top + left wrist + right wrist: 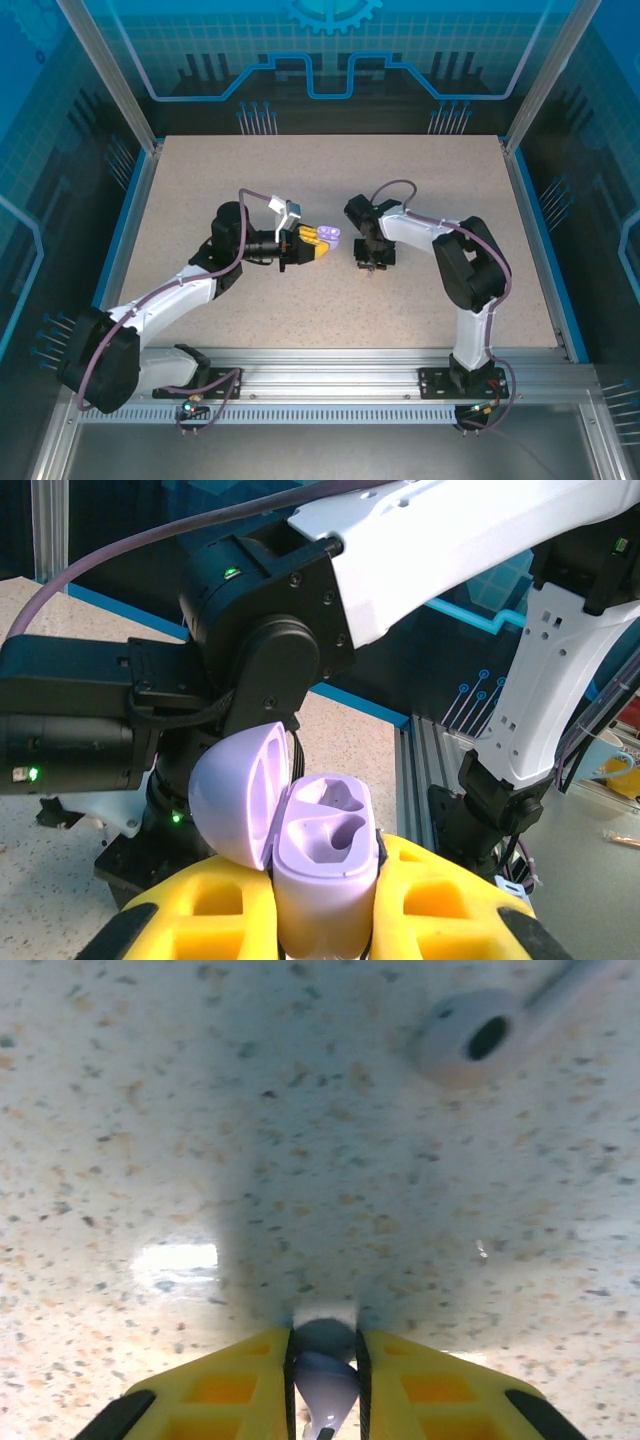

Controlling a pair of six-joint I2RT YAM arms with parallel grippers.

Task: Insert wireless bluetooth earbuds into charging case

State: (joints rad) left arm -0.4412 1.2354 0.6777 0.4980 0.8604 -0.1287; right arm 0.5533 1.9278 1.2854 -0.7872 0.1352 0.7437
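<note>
My left gripper point(318, 240) is shut on a lilac charging case point(325, 875) and holds it above the table's middle. The case's lid point(232, 795) is swung open to the left, and both wells are empty. The case also shows from above as a lilac blob point(331, 237). A short way to its right, my right gripper point(372, 262) points straight down at the tabletop. Its yellow fingers point(230, 1390) are shut on a pale lilac earbud point(327, 1380) right at the table surface. A second pale earbud point(478, 1042) lies loose on the table, ahead and to the right.
The speckled beige table point(450, 190) is bounded by blue side rails point(132, 205) and an aluminium rail point(330, 385) at the near edge. The right arm's black and white links point(420, 550) stand close behind the case in the left wrist view.
</note>
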